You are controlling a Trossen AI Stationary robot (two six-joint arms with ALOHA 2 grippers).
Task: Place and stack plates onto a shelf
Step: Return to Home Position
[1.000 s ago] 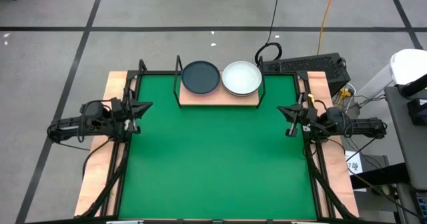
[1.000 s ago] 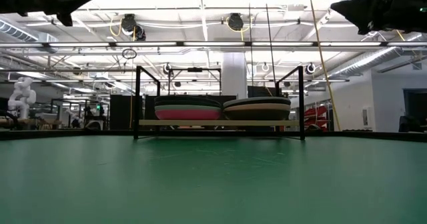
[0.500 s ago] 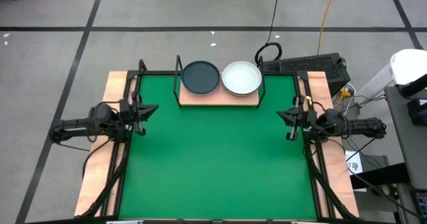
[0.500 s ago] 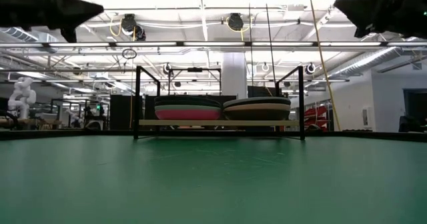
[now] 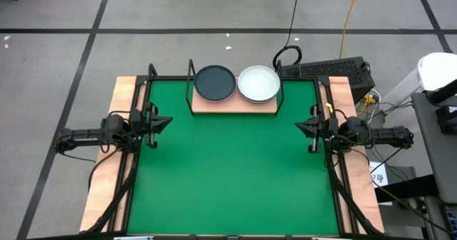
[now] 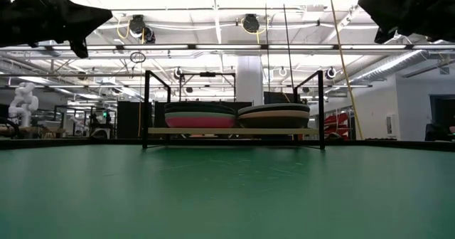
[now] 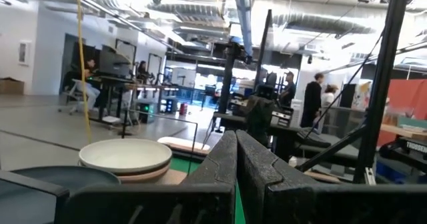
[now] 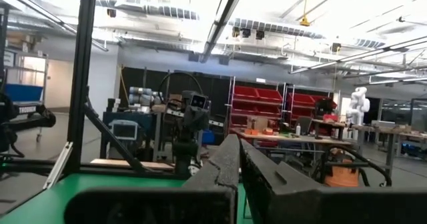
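The wooden shelf [image 5: 234, 106] with black wire uprights sits at the table's far edge and bears two plate stacks. The left stack [image 5: 215, 82] has a dark blue-grey plate on top and a magenta one low down [image 6: 200, 121]. A pale white plate tops the right stack [image 5: 258, 83], which also shows in the left wrist view [image 7: 125, 159]. My left gripper [image 5: 168, 120] hovers shut, raised above the table's left edge. My right gripper [image 5: 298, 124] hovers shut above the right edge. Both hold nothing.
The green mat [image 5: 228, 176] covers the table between the two arms. Black frame rails [image 5: 136, 161] run along both sides. A keyboard and cables [image 5: 321, 70] lie beyond the far right corner. People stand in the room behind [image 7: 313, 97].
My left gripper has moved toward the table's near edge and a little toward its middle. My right gripper has drifted slightly toward the near edge. The plates and shelf have stayed still.
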